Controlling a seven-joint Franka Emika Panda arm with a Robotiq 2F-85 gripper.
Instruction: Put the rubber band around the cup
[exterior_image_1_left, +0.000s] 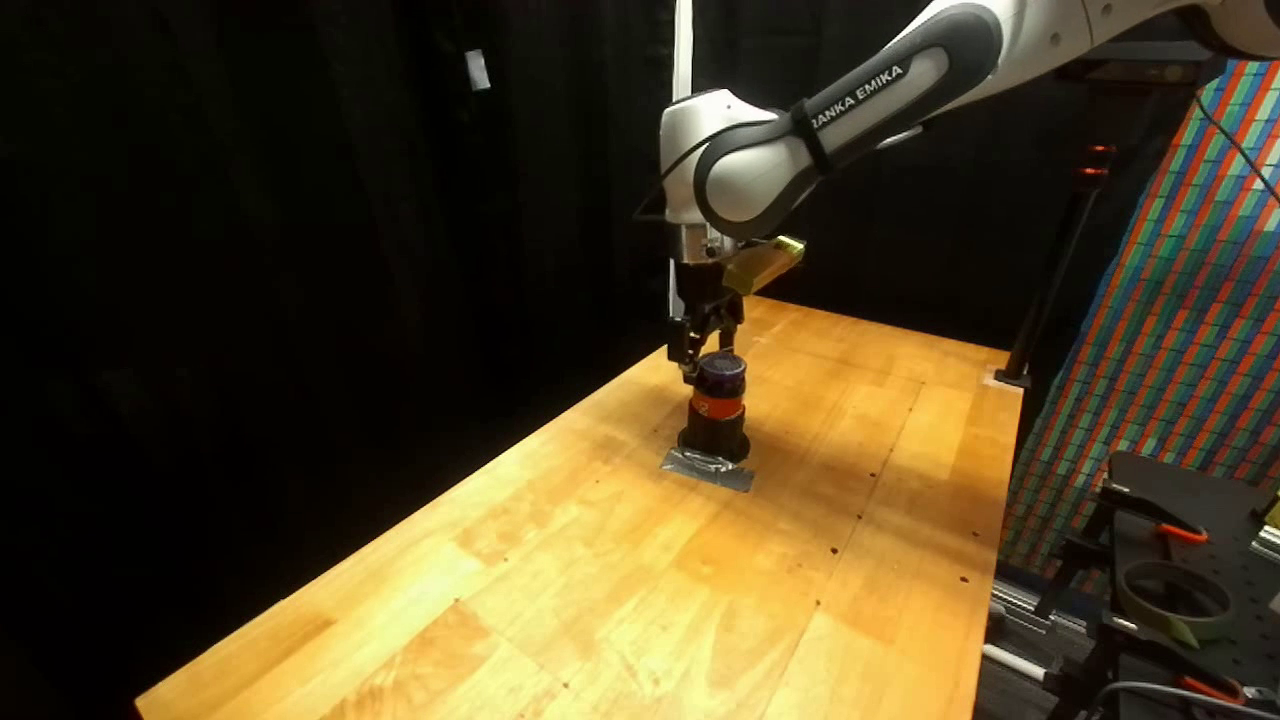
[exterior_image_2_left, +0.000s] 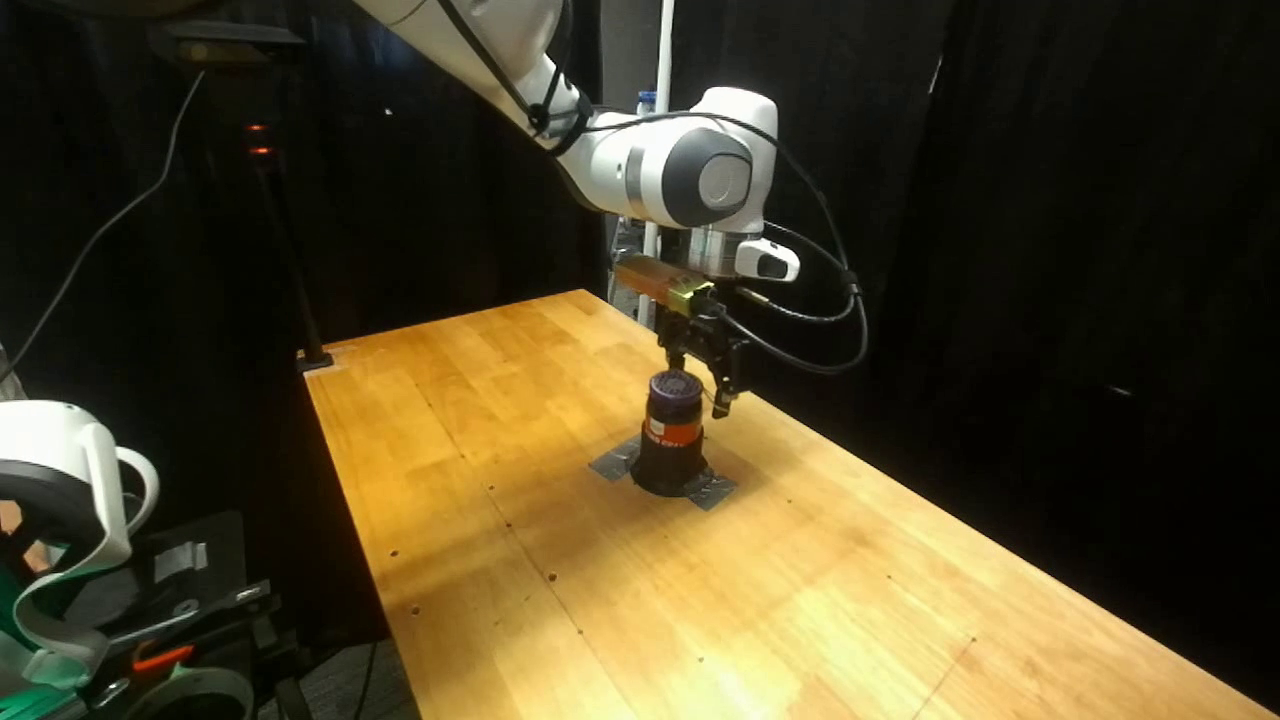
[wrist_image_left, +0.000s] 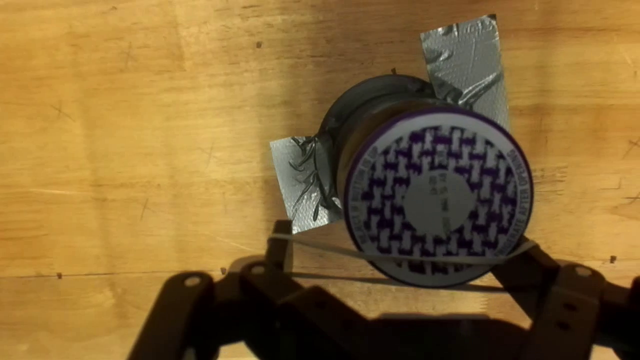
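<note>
The cup stands upright on the table, dark with an orange-red stripe and a purple-and-white lid. It shows in both exterior views (exterior_image_1_left: 718, 408) (exterior_image_2_left: 672, 434), and in the wrist view I see its lid (wrist_image_left: 440, 200) from above. My gripper (exterior_image_1_left: 708, 362) (exterior_image_2_left: 699, 388) (wrist_image_left: 407, 244) is open, fingers spread wide, at about lid height beside the cup. A pale rubber band (wrist_image_left: 437, 259) is stretched between the two fingers. One strand crosses over the lid near its edge; a darker strand runs past the lid's lower edge, partly hidden there. The cup's lower body is hidden in the wrist view.
Grey tape strips (exterior_image_1_left: 705, 468) (exterior_image_2_left: 710, 490) (wrist_image_left: 467, 65) fix the cup's wide black base to the wooden table (exterior_image_1_left: 600, 560). A black post (exterior_image_1_left: 1050, 260) (exterior_image_2_left: 285, 240) stands at a table corner. A dark cart (exterior_image_1_left: 1190, 500) with a tape roll stands beside the table.
</note>
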